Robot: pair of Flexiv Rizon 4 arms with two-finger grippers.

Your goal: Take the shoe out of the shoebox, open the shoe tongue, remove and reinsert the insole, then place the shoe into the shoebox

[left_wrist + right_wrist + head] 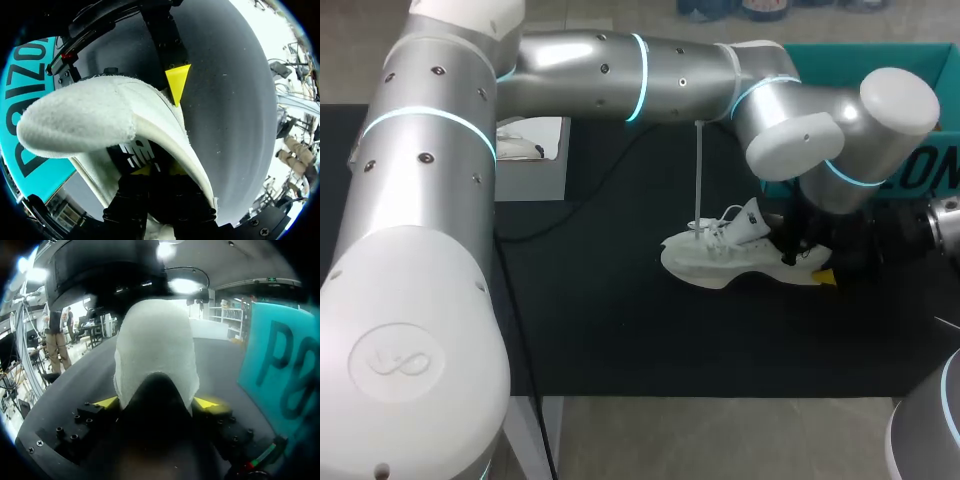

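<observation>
My right gripper (pixel 157 402) is clamping the probably light, floppy shoe (pixel 720 262) by its stiffer heel (pixel 155 345); I cannot tell my left gripper's (pixel 160 170) hold.

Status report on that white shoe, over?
Right gripper shut on shoe heel. Left gripper at the tongue, grip unclear. Shoe out of shoebox, over the table.

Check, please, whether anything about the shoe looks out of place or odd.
Nothing looks out of place on the white sneaker. The sneaker sits upright on the black table, heel held in the right end effector.
</observation>
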